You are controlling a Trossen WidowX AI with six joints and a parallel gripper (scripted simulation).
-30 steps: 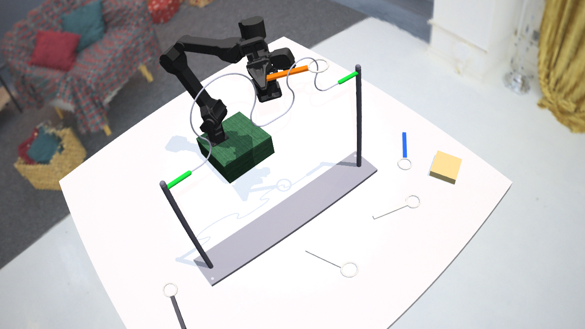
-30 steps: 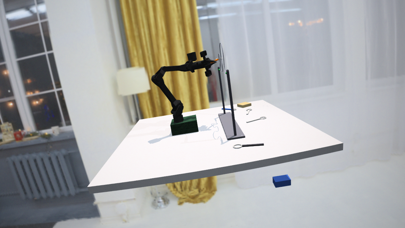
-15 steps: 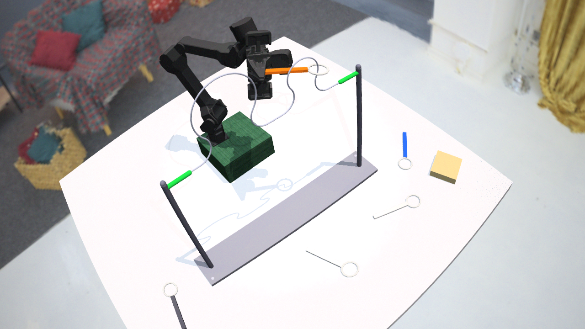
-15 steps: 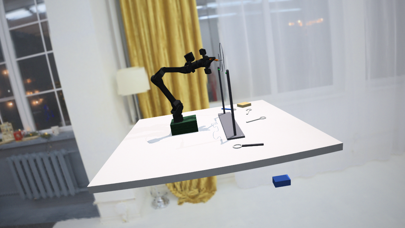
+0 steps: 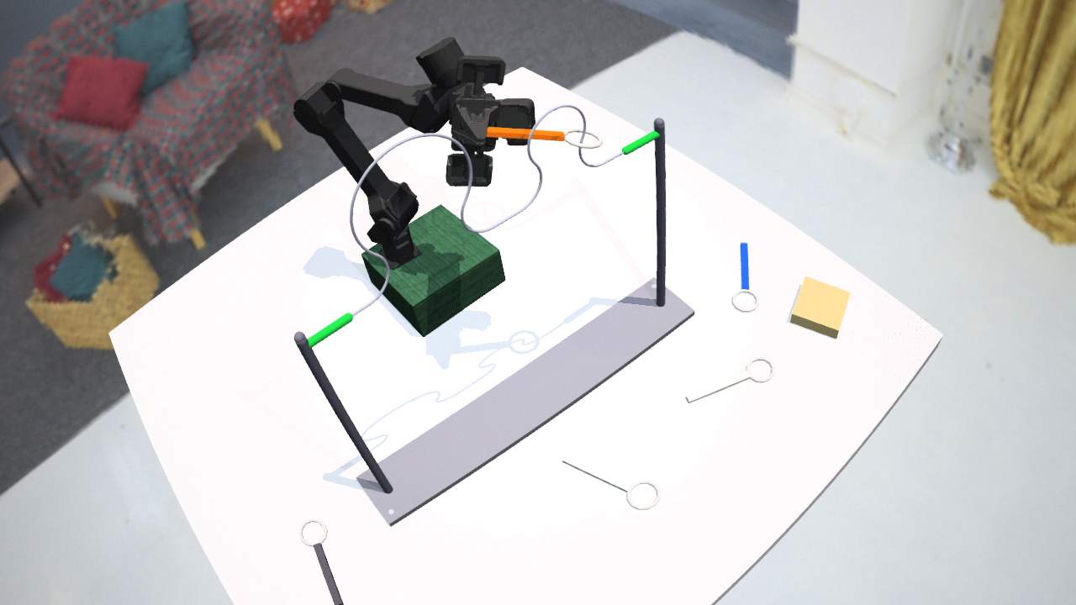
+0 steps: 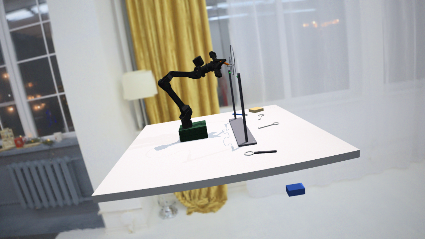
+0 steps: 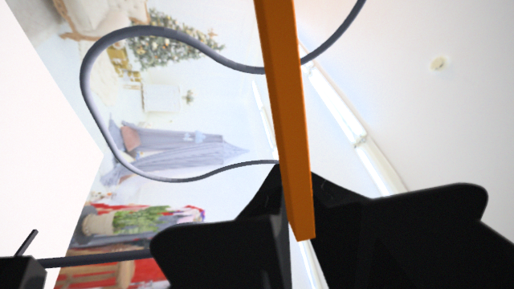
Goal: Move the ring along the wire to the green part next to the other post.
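My gripper (image 5: 486, 133) (image 6: 224, 60) is shut on the orange handle (image 5: 519, 134) (image 6: 226, 63) (image 7: 286, 100), near its end. The pale ring (image 5: 599, 142) lies nearly flat around the grey wire (image 5: 351, 214) (image 7: 82, 84), on the steep stretch just before the right green part (image 5: 640, 143). The handle points left from the ring in the top view and crosses a bend of the wire in that view; whether they touch I cannot tell. The left green part (image 5: 329, 330) is at the other post. The ring is out of the wrist view.
The right post (image 5: 661, 218) and left post (image 5: 342, 406) stand on a grey base (image 5: 526, 406). A green block (image 5: 459, 255) carries the arm. Beyond the base lie a blue-handled ring tool (image 5: 745, 266), a yellow block (image 5: 820, 304) and several other ring tools.
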